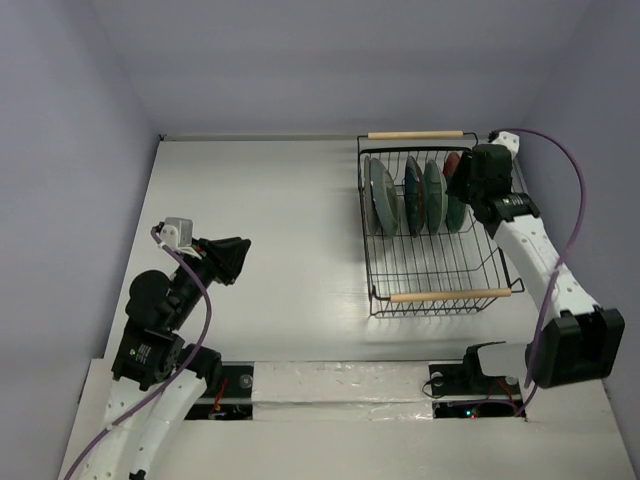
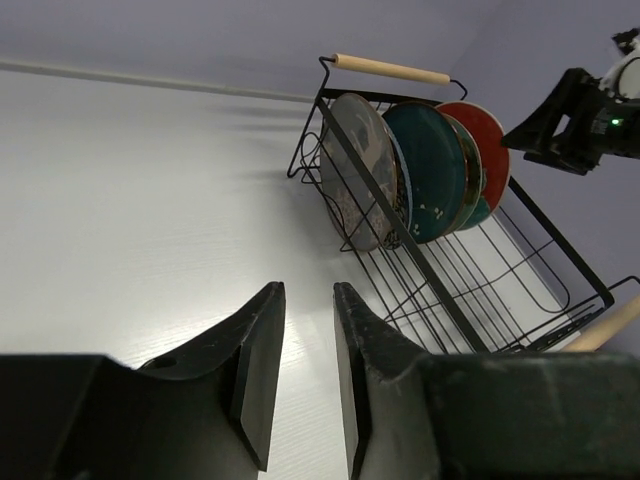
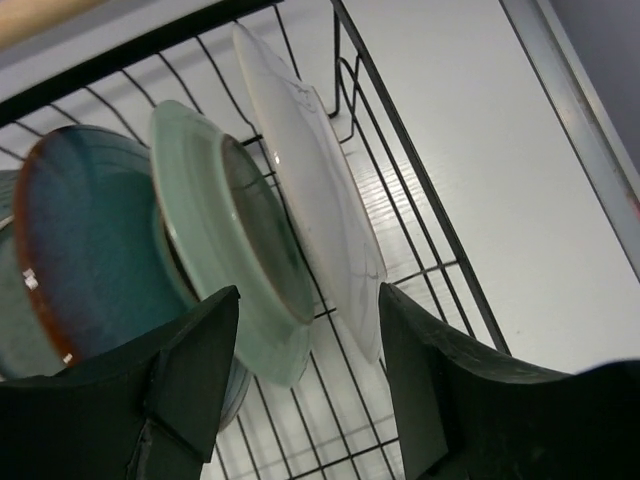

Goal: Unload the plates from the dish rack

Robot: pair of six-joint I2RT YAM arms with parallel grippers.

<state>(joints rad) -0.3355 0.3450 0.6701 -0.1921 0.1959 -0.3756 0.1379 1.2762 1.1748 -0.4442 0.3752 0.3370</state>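
Right end effector (image 3: 305, 310), fingers apart, is held beside the plates (image 1: 410, 195), which are stood on edge in the rack (image 1: 450, 295), presumably to straddle a rim; left end effector (image 2: 308, 295), narrowly parted, is held well apart from it.

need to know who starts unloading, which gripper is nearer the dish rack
Right. The right gripper is over the right side of the dish rack, beside the plates; the left gripper is over the table, well off to the rack's left.
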